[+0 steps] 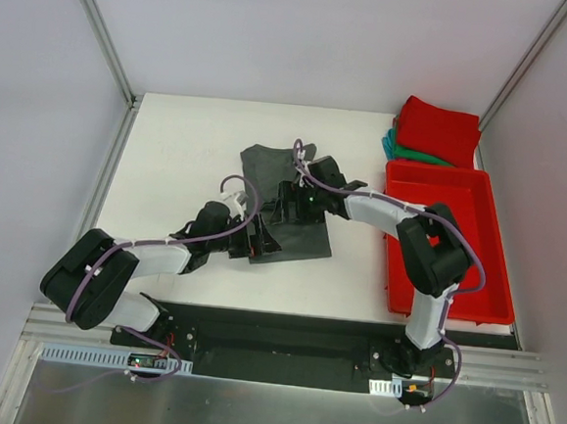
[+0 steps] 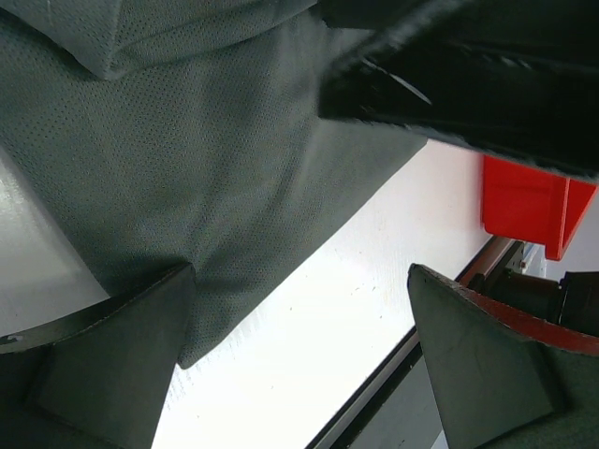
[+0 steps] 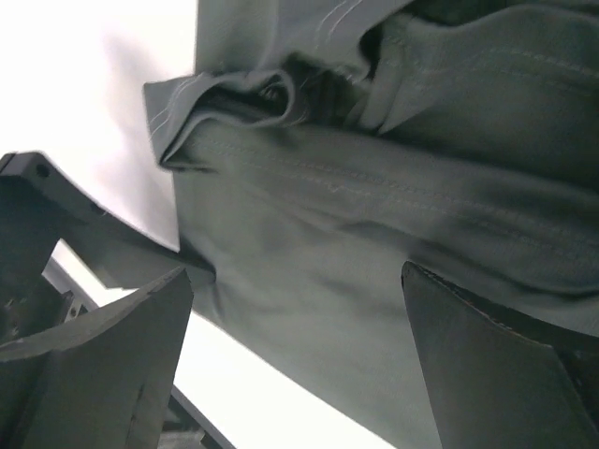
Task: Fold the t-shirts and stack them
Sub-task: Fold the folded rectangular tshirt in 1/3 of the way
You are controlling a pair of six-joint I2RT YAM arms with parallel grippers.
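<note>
**Item 1.** Dark charcoal-grey cloth t-shirt (image 1: 301,235), partly folded, rumpled, at the middle of the white table top (image 1: 183,180).
- In the left wrist view its fine mesh weave (image 2: 234,168) fills the upper left of the frame, and one corner runs down to the lower left.
- In the right wrist view a hem with double rows of pale stitching (image 3: 374,206) crosses the frame, with a curled fold at upper centre.

**Item 2.** Bright red folded cloth t-shirt (image 1: 437,131), upper right of the top view. It lies on the teal-green folded cloth t-shirt (image 1: 402,150), of which only one edge shows.

**Item 3.** Rigid red plastic tray (image 1: 452,191), right side, just below that stack. One of its corners shows at the right of the left wrist view (image 2: 524,201).

**Item 4.** Left gripper (image 1: 261,244), at the grey shirt's lower left edge. Jaws spread wide and clamped on nothing; the shirt corner lies between the fingers (image 2: 122,365).

**Item 5.** Right gripper (image 1: 287,204), over the middle of the shirt. Jaws likewise wide apart, with cloth below the fingers (image 3: 496,365) and nothing gripped.

**Writing.** A pale mark on the table at upper left of the top view may be lettering; it is too faint to read.

**Edges and room.**
- Bare table shows left of the shirt, above it, and in a band along the bottom edge.
- The shirt's right edge lies near the tray without touching it.
</note>
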